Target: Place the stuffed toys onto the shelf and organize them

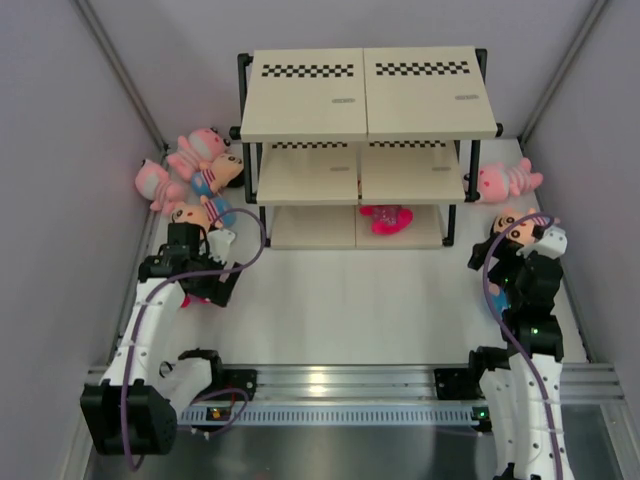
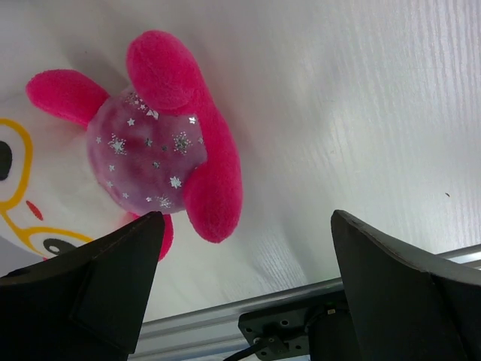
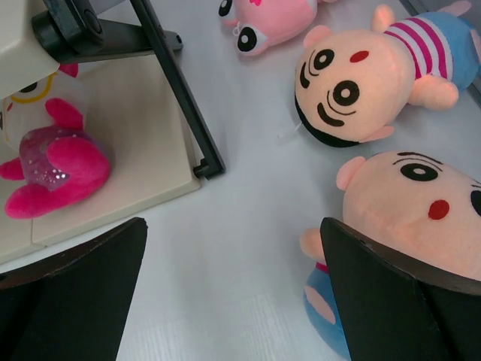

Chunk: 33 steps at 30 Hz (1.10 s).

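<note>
Left gripper (image 2: pixel 246 219) hangs from its bent arm, fingers spread over a magenta toy (image 2: pixel 161 143) on the table (image 2: pixel 361 113). Right gripper (image 3: pixel 233 226), also spread, hovers beside a doll (image 3: pixel 413 210). Farther away, the shelf (image 1: pixel 365 95) keeps a second magenta toy (image 1: pixel 385 218) on its bottom board.

— Where's the top camera?
— High behind the arms (image 1: pixel 150 320), facing the shelf (image 1: pixel 367 95). Wrist cameras peer close past their own fingers (image 2: pixel 98 278).
— Overlap?
— Left wrist and top both catch the magenta toy (image 3: pixel 52 162) ahead of the fingers.
</note>
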Tool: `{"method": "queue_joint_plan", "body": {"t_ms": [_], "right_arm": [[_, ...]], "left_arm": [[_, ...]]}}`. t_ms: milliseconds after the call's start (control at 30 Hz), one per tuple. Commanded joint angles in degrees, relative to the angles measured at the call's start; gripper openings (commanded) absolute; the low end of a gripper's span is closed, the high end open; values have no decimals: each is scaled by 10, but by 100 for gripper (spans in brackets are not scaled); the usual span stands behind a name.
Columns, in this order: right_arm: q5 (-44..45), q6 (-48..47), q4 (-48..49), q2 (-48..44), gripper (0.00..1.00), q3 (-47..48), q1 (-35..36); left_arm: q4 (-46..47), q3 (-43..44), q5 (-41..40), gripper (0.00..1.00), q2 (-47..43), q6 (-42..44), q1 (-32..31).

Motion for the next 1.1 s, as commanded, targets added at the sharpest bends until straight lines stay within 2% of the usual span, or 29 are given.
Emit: {"method": "queue_joint_plan", "body": {"t_ms": [0,133,167,200,300,333,400,467,567,700,833,867,933,1000,1033,1067], "right_arm": [[-4,-2,22,-2,99,3,8],[-3,-1,22,1,99,7,8],[-4,-1,22,1,99,8,8],[-3,-1,22,1,99,8,8],[-3,-1,23,1,99,7,8],[-1,-1,23,1,99,5,9],[1,-2,22,1,99,5,9],[2,-3,25,1,99,4,10],[0,-2,29,2,99,1,11],[-1,-4,28,7,99,3,12],[-3,-5,29,8,99,2,12],[-2,-5,29,8,99,2,11],[-2,-5,28,8,99,2,11],[-4,-6,28,8,99,3,11],[-7,-6,29,8,100,4,11],[-7,-8,31,9,99,5,11]], "left_arm": [[15,12,-20,99,-12,-23,-2],[14,42,-130,99,-14,-61,-1],[15,45,-220,99,-10,-67,-1],[13,48,-256,99,-6,-68,0],[-10,62,-322,99,20,-29,27],[-21,75,-313,99,27,-17,44],[-34,83,-242,99,51,32,121],[-33,82,-221,97,67,59,182],[-32,91,-167,96,114,61,221],[2,102,-149,98,159,63,251],[15,147,-65,96,219,57,272],[15,150,-53,92,236,52,272],[15,149,-10,69,249,56,272],[16,145,39,51,263,68,272],[16,137,51,21,263,73,272],[16,135,70,0,265,78,272]]}}
